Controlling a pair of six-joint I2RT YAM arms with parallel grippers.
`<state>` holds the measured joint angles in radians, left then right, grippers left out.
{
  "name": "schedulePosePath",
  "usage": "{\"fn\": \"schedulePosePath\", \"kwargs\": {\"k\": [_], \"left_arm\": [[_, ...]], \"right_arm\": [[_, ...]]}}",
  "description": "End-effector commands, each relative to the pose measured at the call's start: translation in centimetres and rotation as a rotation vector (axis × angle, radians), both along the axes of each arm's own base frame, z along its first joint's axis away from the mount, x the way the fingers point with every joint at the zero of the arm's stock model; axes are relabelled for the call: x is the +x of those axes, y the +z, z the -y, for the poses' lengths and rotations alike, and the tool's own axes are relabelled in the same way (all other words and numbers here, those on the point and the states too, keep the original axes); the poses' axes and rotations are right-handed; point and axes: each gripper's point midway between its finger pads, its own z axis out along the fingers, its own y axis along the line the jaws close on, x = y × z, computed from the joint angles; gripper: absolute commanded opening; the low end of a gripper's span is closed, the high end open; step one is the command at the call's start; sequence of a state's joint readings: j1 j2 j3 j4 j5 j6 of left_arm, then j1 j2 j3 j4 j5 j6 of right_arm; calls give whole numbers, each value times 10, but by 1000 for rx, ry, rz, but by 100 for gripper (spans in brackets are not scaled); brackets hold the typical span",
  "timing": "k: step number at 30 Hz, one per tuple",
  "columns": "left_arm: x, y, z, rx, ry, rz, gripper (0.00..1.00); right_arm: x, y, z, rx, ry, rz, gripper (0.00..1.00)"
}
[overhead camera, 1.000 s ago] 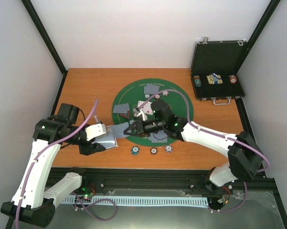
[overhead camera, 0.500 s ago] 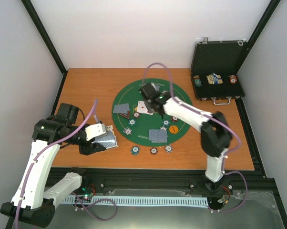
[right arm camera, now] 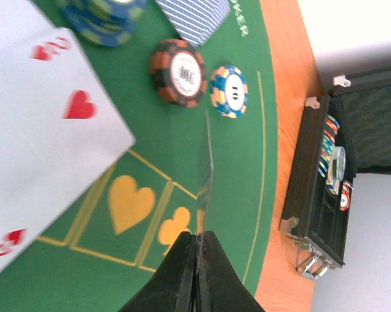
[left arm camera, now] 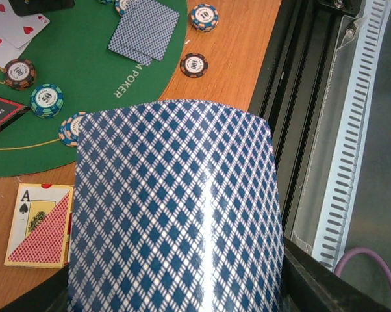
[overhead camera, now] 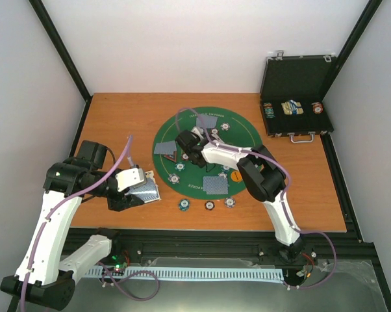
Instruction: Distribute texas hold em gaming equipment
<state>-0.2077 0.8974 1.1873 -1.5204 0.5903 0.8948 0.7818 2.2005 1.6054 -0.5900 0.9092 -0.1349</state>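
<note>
Wood table (overhead camera: 117,117) between white walls (overhead camera: 202,45) bears green mat (overhead camera: 244,133), cards (overhead camera: 215,185), chips (overhead camera: 175,178).

Left arm (overhead camera: 47,224) was folded up tight at the elbow with the wrist turned inward, and the left gripper (overhead camera: 136,194) was clamped on the deck (left arm camera: 176,208). Right arm (overhead camera: 277,201) was bent, forearm reaching way across to its left. The right gripper (right arm camera: 197,242) was pinched closed on one card (right arm camera: 207,162), seen edge-on.

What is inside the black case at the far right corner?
The black case stands open. Its tray holds dark chips at the left, a blue-and-yellow item in the middle, and red-and-white chips at the right. Anything beneath them is covered.
</note>
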Motion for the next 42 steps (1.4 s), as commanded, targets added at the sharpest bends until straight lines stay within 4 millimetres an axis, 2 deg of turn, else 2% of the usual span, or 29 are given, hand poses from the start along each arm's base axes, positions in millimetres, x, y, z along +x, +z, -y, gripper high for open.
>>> {"fn": "schedulePosePath", "kwargs": {"k": [1,4,6,10,14,17,19,21,26,31,34,36,39,40,42], "left_arm": [[-2,10,1,-11,-9,34,13],[-2,11,1,-13,-9,35,13],[-2,11,1,-14,-11,34,13],[-4,9,0,-7,-11,31,13],[-5,8,-1,-3,-12,34,13],[-5,10,-1,-2,-13,36,13],[-5,10,-1,-1,-15,35,13],[-6,10,-1,-1,-17,30,13],[-9,10,-2,2,-22,29,13],[-8,12,0,-8,-23,34,13],[-7,12,1,-12,-24,29,13],[-7,11,1,-12,-25,27,13],[-6,10,1,-12,-24,28,13],[-6,10,1,-15,-24,27,13],[-5,10,3,-23,-25,25,13]], "right_arm": [[-14,-13,-28,12,68,-23,3],[-24,-25,-32,-9,97,-55,4],[-30,-32,-28,-35,102,-81,8],[-37,-35,-23,-44,105,-107,19],[-44,-33,-21,-9,103,-132,43],[-51,-24,-28,82,107,-169,66],[-57,-18,-31,131,117,-198,74],[-60,-10,-29,165,106,-206,78],[-51,12,-7,258,-3,-194,80],[-53,34,-5,473,-74,-202,77],[-64,40,-17,667,-93,-278,74],[-80,50,-37,875,-86,-388,72],[-119,93,-79,1231,38,-552,75],[-132,110,-90,1337,82,-600,82],[-156,134,-105,1501,139,-707,87]]}}
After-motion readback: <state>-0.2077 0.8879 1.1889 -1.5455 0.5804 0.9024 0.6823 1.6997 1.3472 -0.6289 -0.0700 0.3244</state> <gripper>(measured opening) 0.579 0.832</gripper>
